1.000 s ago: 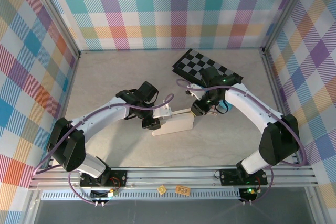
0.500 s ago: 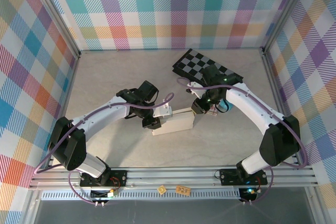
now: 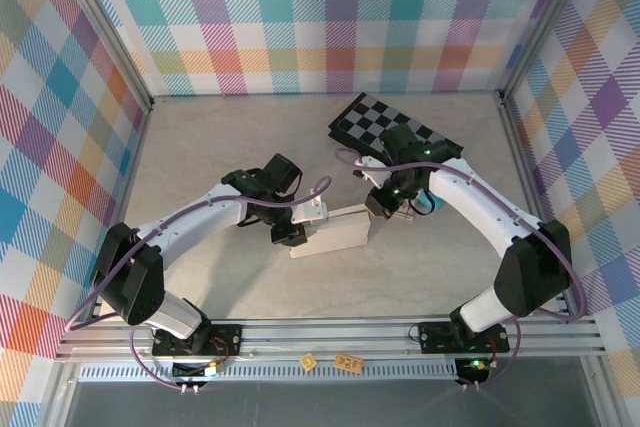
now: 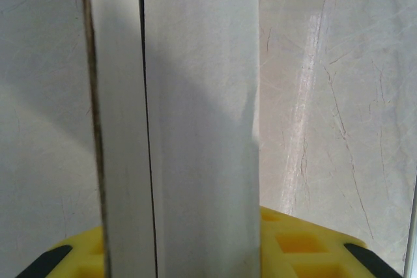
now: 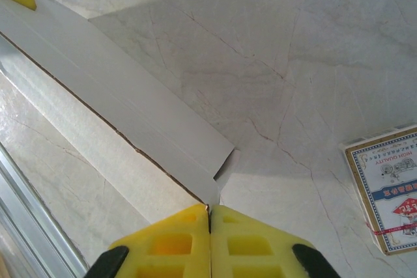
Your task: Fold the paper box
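The paper box (image 3: 335, 232) lies mid bench (image 3: 200, 167). The left tool (image 3: 290, 237), partly open, grips its 9 o'clock end; the right tool (image 5: 209, 216) pinches tight on its 2 o'clock edge. A hard pull could rip it

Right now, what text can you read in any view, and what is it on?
"HIGH QUALITY": printed on the patterned packet. Its other print is too blurred to read.
Two small tags at the bottom of the top view: too small to read.
The paper box: no print visible.
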Action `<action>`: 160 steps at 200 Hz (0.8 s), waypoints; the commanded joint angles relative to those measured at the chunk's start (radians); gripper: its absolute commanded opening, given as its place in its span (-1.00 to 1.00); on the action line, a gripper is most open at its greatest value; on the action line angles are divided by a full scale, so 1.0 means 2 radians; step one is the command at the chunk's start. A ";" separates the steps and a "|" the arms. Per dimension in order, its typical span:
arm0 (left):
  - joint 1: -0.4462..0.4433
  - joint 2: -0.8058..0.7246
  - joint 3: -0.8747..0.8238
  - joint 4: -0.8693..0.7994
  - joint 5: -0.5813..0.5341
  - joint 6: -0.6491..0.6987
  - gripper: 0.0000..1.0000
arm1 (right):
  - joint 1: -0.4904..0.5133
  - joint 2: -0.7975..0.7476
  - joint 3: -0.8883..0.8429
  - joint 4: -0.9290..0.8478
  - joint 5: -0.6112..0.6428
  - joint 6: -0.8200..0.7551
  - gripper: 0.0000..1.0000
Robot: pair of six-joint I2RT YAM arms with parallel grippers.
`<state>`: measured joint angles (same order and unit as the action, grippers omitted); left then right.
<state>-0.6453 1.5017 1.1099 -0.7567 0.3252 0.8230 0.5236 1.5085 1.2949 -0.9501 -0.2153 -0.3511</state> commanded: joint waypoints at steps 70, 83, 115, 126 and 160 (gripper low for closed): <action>0.010 0.021 0.024 -0.002 0.004 -0.074 -0.35 | 0.022 -0.022 -0.005 0.008 0.031 0.087 -1.00; 0.010 0.024 0.027 0.000 0.001 -0.088 -0.35 | 0.025 -0.024 -0.010 0.013 0.041 0.117 -1.00; 0.010 0.029 0.034 0.003 -0.002 -0.116 -0.37 | 0.033 -0.030 -0.017 0.018 0.063 0.196 -1.00; 0.010 0.030 0.034 0.004 -0.003 -0.118 -0.37 | 0.035 -0.037 -0.026 0.030 0.065 0.214 -1.00; 0.010 0.034 0.040 0.002 -0.004 -0.114 -0.37 | 0.040 -0.043 -0.040 0.056 0.059 0.255 -1.00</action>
<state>-0.6380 1.5486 1.1572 -0.7593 0.3439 0.6510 0.5804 1.4525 1.2339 -0.8307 -0.0643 0.0525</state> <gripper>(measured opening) 0.318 0.055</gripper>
